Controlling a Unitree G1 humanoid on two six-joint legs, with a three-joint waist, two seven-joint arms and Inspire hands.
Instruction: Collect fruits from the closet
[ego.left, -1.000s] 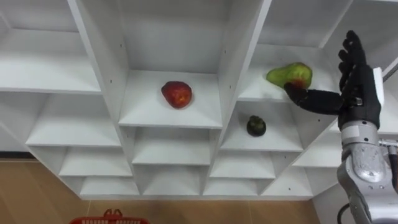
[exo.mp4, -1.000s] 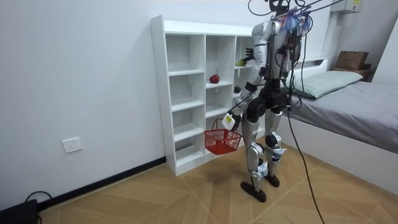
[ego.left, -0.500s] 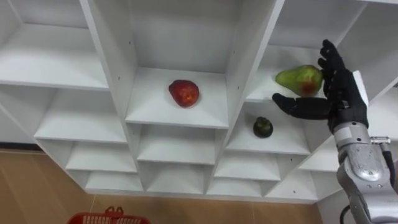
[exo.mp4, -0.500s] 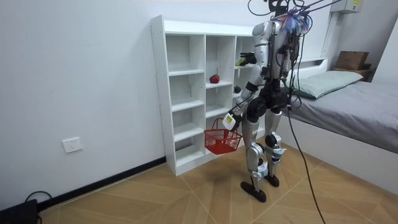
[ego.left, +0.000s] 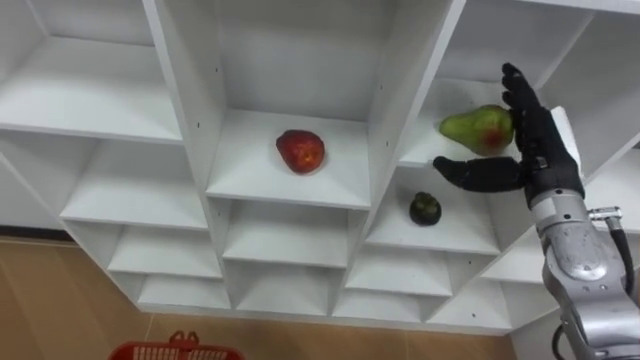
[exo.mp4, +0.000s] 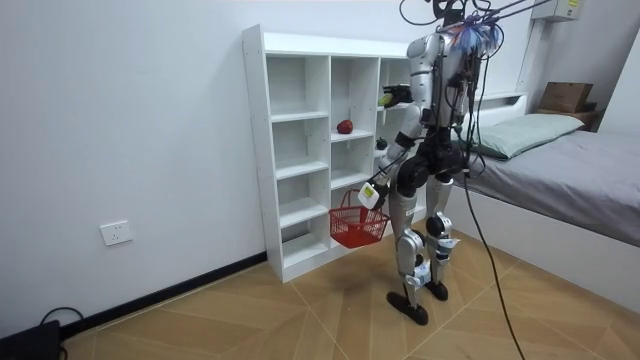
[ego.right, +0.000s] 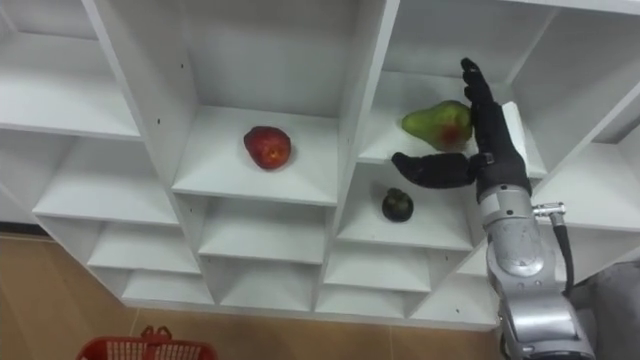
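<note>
The pear (ego.left: 472, 128) is flanked by the right hand (ego.left: 541, 152), held wide open: fingers (ego.left: 520, 95) straight beside it, thumb stretched beneath.

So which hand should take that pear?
The right. The right hand is up at the pear, open, fingers beside it and thumb just below. The left hand hangs low by the red basket, far from that shelf.
</note>
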